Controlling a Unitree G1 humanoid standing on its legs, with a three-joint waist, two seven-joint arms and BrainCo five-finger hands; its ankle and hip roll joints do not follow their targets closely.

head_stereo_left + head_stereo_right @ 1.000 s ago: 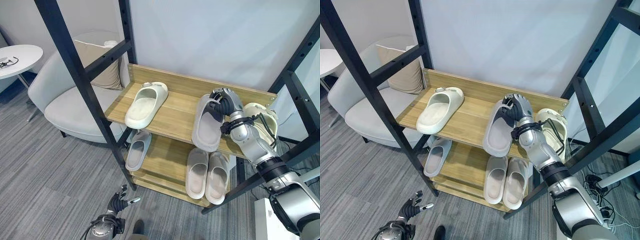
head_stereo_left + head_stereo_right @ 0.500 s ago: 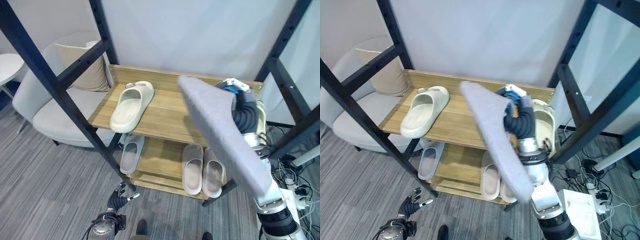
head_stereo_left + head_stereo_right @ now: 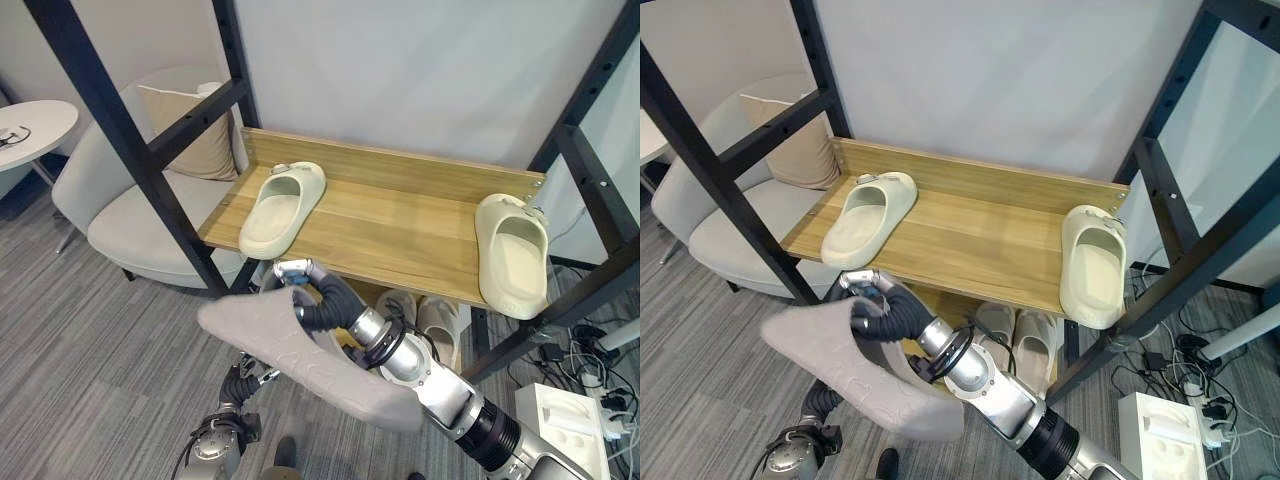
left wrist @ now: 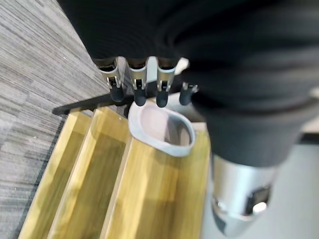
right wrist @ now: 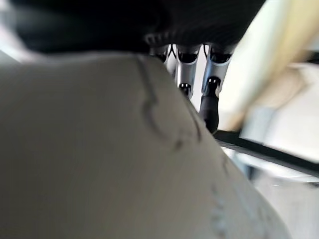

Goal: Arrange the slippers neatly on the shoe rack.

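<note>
On the shoe rack's top shelf one slipper lies near the left edge and another at the right edge, well apart. A pair of slippers sits on the lower shelf. An armchair stands left of the rack. The right hand holds a slipper sole before the rack's front edge; the left hand is well above the floor.

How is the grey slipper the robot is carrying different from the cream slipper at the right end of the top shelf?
The grey slipper is off the rack, sole up, in the right hand; the cream slipper rests upright on the wooden top shelf, its heel overhanging the front edge. The grey one is darker. Both are soft slide slippers.
</note>
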